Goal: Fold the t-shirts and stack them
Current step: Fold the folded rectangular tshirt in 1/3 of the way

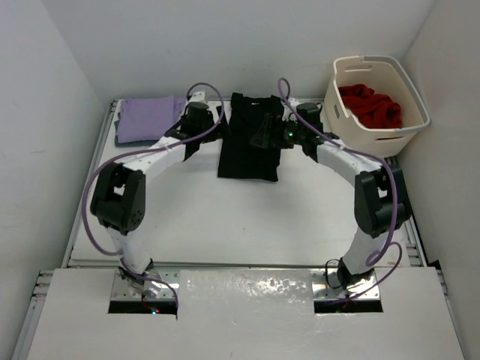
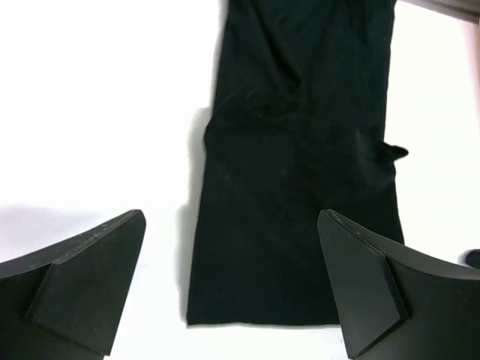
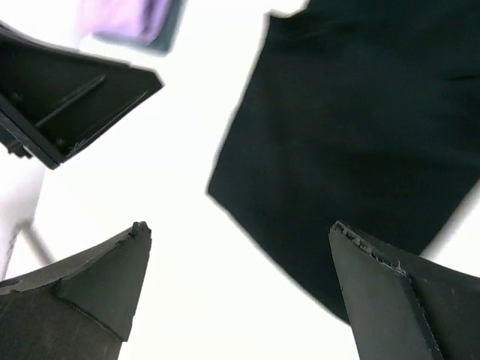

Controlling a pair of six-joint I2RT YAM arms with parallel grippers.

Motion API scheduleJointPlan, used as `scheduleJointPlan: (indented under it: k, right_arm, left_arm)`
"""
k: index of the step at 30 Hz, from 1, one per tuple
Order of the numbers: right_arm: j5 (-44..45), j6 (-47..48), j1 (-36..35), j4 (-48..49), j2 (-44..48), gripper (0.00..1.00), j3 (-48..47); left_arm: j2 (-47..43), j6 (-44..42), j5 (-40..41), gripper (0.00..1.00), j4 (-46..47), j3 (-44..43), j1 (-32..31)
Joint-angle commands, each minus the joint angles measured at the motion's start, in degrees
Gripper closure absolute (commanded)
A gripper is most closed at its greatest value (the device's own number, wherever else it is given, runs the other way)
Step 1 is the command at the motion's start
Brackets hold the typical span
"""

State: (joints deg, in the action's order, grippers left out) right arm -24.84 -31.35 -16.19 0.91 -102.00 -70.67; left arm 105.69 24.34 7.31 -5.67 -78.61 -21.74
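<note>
Starting at the near edge, two white arms with glossy black joint housings rise from their bases and curve inward over the table [image 1: 225,217], a smooth, flat white surface. Thin purple cables [image 1: 94,195] loop loosely along each arm.

Farther out, the left gripper [image 2: 231,217] hangs with its jaws spread wide and nothing between them. Its fingers [image 2: 90,277] are matte black wedges with angular, faceted faces. The right gripper [image 3: 240,225] is likewise spread wide and empty, and the tip of one wedge-shaped finger [image 3: 382,292] looks slightly rough along its edge.

Between and below both grippers lies the black t-shirt [image 1: 247,150], soft matte cloth folded into a long, narrow rectangle that runs away from the arms. It lies flat on the table, its near hem straight, with shallow creases across the fabric and a small flap poking out on one long side.

At the far left corner of the table, well apart from the black one, rests the lavender t-shirt [image 1: 150,116], folded into a neat soft rectangle. It sits on the teal-blue t-shirt [image 3: 169,34], of which only a dark edge shows.

At the far right stands a cream plastic laundry basket [image 1: 390,139], rounded and smooth-walled with slotted sides. Inside it the red t-shirt [image 1: 371,105] lies crumpled in a loose heap.
</note>
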Motion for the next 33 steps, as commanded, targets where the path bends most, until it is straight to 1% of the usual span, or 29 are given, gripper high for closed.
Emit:
scheduleJointPlan:
  k: [1,3,4,5,9,11,13,15,16,18,19,21,23,24,27,29,31,33]
  right_arm:
    - [-6.09,-2.83,-3.85,8.93,-1.45,0.01,2.47]
    - [-6.97,-6.69,-4.12,13.39,-2.59,0.01,5.44]
    - [-7.24,-8.36,-4.03,17.86,-3.81,0.01,6.59]
    - [-7.15,-9.42,-4.03,19.03,-4.61,0.01,8.26]
    - [-4.26,-9.86,-3.24,22.64,-10.23,0.01,10.99]
    - [-4.95,-12.14,-2.63,24.75,-13.66,0.01,12.57]
    - [-5.39,-13.55,-2.18,27.99,-14.81,0.01,15.55]
    - [-4.78,-12.68,-2.01,28.54,-14.72,0.01,16.62]
    - [-4.34,-11.98,-1.92,28.1,-14.72,0.01,16.8]
    - [-4.95,-11.98,-1.48,28.62,-14.46,0.01,16.71]
    - [-6.43,-11.63,-1.48,28.62,-14.2,0.01,15.84]
    - [-8.29,-11.01,-1.39,28.28,-12.8,0.01,14.26]
    - [-10.65,-9.52,-1.31,27.83,-10.69,0.01,11.27]
    - [-10.93,-9.08,-1.31,27.92,-9.98,0.01,9.52]
    - [-10.24,-9.77,-0.78,28.62,-8.57,0.01,6.35]
    - [-9.44,-12.05,-0.52,31.24,-10.49,0.01,3.9]
    - [-10.13,-13.9,-0.17,33.1,-12.95,0.01,2.04]
    - [-11.72,-16.28,0.19,34.86,-16.82,0.01,-0.42]
  left_arm:
    - [-6.19,1.41,2.97,0.0,2.86,6.79,0.56]
    - [-7.34,1.41,2.53,0.0,3.39,9.69,0.56]
    - [-7.86,1.5,2.62,0.0,3.39,10.31,0.56]
    - [-8.04,1.5,2.71,0.0,3.3,10.75,0.56]
    - [-7.95,1.33,1.22,0.0,2.77,12.07,0.56]
    - [-8.04,0.98,-0.19,0.0,3.47,12.69,0.56]
    - [-7.95,0.45,-1.67,0.0,4.43,12.87,0.56]
    - [-7.26,0.01,-3.43,0.0,4.71,12.69,0.56]
    - [-6.82,-0.43,-5.97,0.0,6.79,12.08,0.56]
    - [-5.59,-0.87,-8.18,0.0,7.34,11.38,0.56]
    - [-5.23,-0.96,-10.54,0.0,8.3,10.85,0.56]
    - [-4.09,-1.05,-12.23,0.0,8.92,10.06,0.47]
    - [-2.95,-1.22,-15.74,0.0,11.29,9.09,0.47]
    - [-2.34,-1.14,-18.71,0.0,13.21,8.65,0.55]
    - [1.61,-0.79,-23.72,0.0,15.59,4.19,0.47]
    - [5.92,-0.09,-26.46,0.0,16.3,1.72,0.47]
    - [10.82,0.18,-27.34,0.0,15.52,-2.94,0.47]
    - [13.65,0.53,-27.62,0.0,13.94,-7.15,0.47]
